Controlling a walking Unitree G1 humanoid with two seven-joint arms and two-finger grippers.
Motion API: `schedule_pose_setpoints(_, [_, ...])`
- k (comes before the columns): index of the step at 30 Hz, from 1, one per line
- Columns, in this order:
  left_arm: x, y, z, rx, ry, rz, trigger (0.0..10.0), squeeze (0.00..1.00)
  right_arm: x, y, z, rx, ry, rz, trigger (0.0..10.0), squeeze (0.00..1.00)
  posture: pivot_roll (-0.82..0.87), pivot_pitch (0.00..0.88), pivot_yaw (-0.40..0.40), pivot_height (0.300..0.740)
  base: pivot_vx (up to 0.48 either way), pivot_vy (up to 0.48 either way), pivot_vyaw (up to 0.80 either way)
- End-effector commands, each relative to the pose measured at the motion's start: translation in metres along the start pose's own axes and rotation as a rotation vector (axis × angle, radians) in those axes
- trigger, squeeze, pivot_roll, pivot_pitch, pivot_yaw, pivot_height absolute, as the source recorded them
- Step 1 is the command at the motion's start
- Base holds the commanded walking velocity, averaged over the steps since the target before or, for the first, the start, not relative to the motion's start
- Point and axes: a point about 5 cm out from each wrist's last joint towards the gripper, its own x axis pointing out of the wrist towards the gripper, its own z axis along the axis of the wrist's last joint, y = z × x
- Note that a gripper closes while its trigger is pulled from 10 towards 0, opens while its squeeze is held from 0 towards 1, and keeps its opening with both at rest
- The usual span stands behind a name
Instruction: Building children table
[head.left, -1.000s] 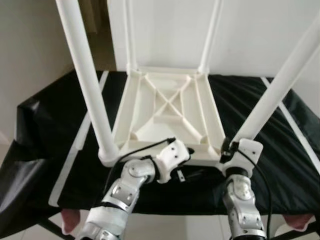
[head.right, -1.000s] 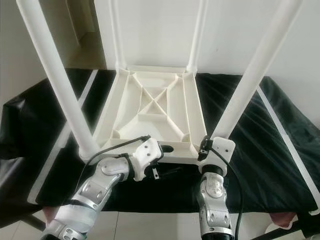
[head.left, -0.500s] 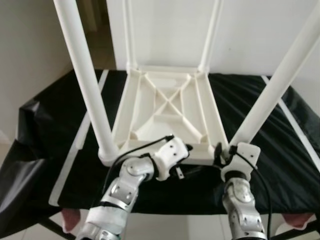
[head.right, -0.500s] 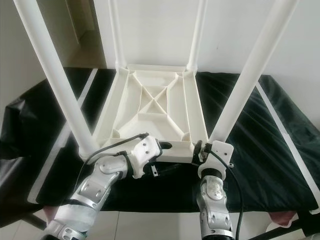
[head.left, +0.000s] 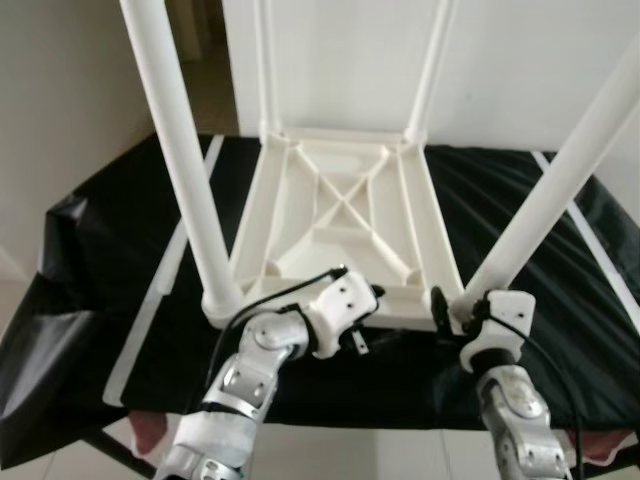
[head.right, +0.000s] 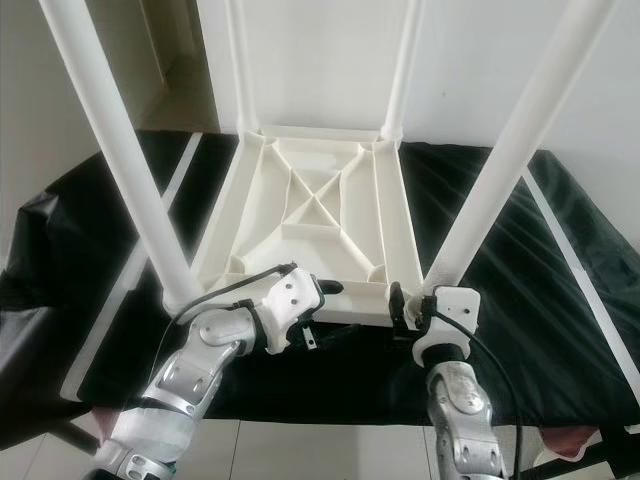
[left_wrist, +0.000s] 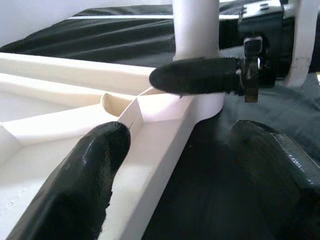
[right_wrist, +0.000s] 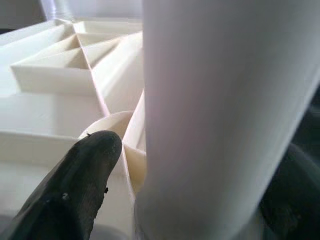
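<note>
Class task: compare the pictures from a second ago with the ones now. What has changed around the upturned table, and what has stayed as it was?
The right gripper has shifted and turned a little at the base of the near right leg at the tabletop corner, fingers around the leg. The camera has shifted slightly. The left gripper stays at the tabletop's near edge, all four legs stay standing, and the black cloth is unmoved.

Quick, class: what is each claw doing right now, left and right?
Left claw: open, its fingers astride the near edge of the upturned table top.
Right claw: fingers either side of the near right leg; grip cannot be told.
</note>
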Motion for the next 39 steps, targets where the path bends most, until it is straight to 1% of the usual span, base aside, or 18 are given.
schedule_pose_setpoints(1, [-0.001,0.004,-0.002,0.013,0.015,0.130,10.0,0.00,0.001,0.001,0.005,-0.018,-0.017,0.063,10.0,0.00,-0.01,0.000,-0.026,0.740,0.000,0.000,0.00])
schedule_pose_setpoints(5, [-0.003,0.005,-0.010,0.010,0.060,0.128,10.0,0.00,0.004,-0.006,0.009,-0.051,-0.003,0.148,10.0,0.00,-0.01,0.000,-0.026,0.740,0.000,0.000,0.00])
schedule_pose_setpoints(8, [-0.004,0.004,-0.010,0.005,0.059,0.122,10.0,0.00,0.005,-0.009,0.011,-0.052,0.001,0.176,10.0,0.00,-0.01,0.000,-0.025,0.740,0.000,0.000,0.00])
schedule_pose_setpoints(13, [-0.004,0.001,-0.007,-0.001,0.046,0.092,10.0,0.00,0.010,-0.010,0.016,-0.113,0.031,0.319,10.0,0.00,-0.01,0.000,-0.028,0.740,0.000,0.000,0.00])
schedule_pose_setpoints(14, [-0.004,0.001,-0.007,-0.002,0.048,0.091,10.0,0.00,0.012,-0.009,0.015,-0.135,0.038,0.358,9.5,0.00,-0.01,0.000,-0.030,0.740,0.000,0.000,0.00])
schedule_pose_setpoints(15, [-0.004,0.001,-0.007,-0.003,0.050,0.092,10.0,0.00,0.014,-0.008,0.015,-0.146,0.041,0.378,9.5,0.00,-0.01,0.000,-0.031,0.740,0.000,0.000,0.00])
schedule_pose_setpoints(16, [-0.003,0.001,-0.007,-0.004,0.050,0.092,10.0,0.00,0.015,-0.008,0.015,-0.154,0.044,0.390,4.2,0.00,0.00,0.000,-0.034,0.740,0.000,0.000,0.00])
schedule_pose_setpoints(17, [-0.003,0.001,-0.007,-0.004,0.050,0.092,10.0,0.00,0.015,-0.008,0.015,-0.154,0.044,0.390,4.2,0.00,0.00,0.000,-0.034,0.740,0.000,0.000,0.00])
schedule_pose_setpoints(18, [-0.003,0.001,-0.007,-0.006,0.051,0.093,10.0,0.00,0.016,-0.008,0.015,-0.158,0.045,0.401,0.2,0.00,0.00,0.000,-0.036,0.740,0.000,0.000,0.00])
schedule_pose_setpoints(22, [-0.003,0.001,-0.006,-0.007,0.050,0.098,10.0,0.00,0.017,-0.009,0.013,-0.151,0.050,0.406,0.0,0.00,0.00,0.000,-0.042,0.740,0.000,0.000,0.00])
schedule_pose_setpoints(27, [-0.004,0.001,-0.005,-0.012,0.050,0.110,10.0,0.00,0.014,-0.013,0.005,-0.119,0.086,0.403,0.0,0.00,0.01,0.000,-0.051,0.740,0.000,0.000,0.00])
schedule_pose_setpoints(28, [-0.004,0.001,-0.005,-0.012,0.049,0.109,10.0,0.00,0.013,-0.015,0.003,-0.067,0.082,0.366,0.0,0.00,0.01,0.000,-0.048,0.740,0.000,0.000,0.00])
schedule_pose_setpoints(33, [-0.004,0.001,-0.004,-0.015,0.046,0.107,10.0,0.00,0.014,-0.009,-0.001,-0.039,0.078,0.313,0.0,0.00,0.00,0.000,-0.043,0.740,0.000,0.000,0.00])
schedule_pose_setpoints(34, [-0.003,0.000,-0.003,-0.018,0.042,0.103,10.0,0.00,0.015,-0.008,-0.002,-0.030,0.076,0.291,3.9,0.00,0.00,0.000,-0.043,0.740,0.000,0.000,0.00])
schedule_pose_setpoints(35, [-0.003,0.000,-0.003,-0.018,0.042,0.103,10.0,0.00,0.015,-0.008,-0.002,-0.030,0.076,0.291,3.9,0.00,0.00,0.000,-0.043,0.740,0.000,0.000,0.00])
schedule_pose_setpoints(36, [-0.003,0.000,-0.003,-0.018,0.042,0.102,10.0,0.00,0.015,-0.007,-0.002,-0.033,0.072,0.275,10.0,0.00,0.00,0.000,-0.042,0.740,0.000,0.000,0.00])
schedule_pose_setpoints(38, [-0.002,0.000,-0.005,-0.017,0.047,0.097,10.0,0.00,0.018,-0.008,-0.004,0.033,0.072,0.114,10.0,0.00,0.00,0.000,-0.045,0.740,0.000,0.000,0.00])
schedule_pose_setpoints(39, [-0.002,0.000,-0.005,-0.017,0.047,0.097,10.0,0.00,0.018,-0.008,-0.004,0.033,0.072,0.114,10.0,0.00,0.00,0.000,-0.045,0.740,0.000,0.000,0.00])
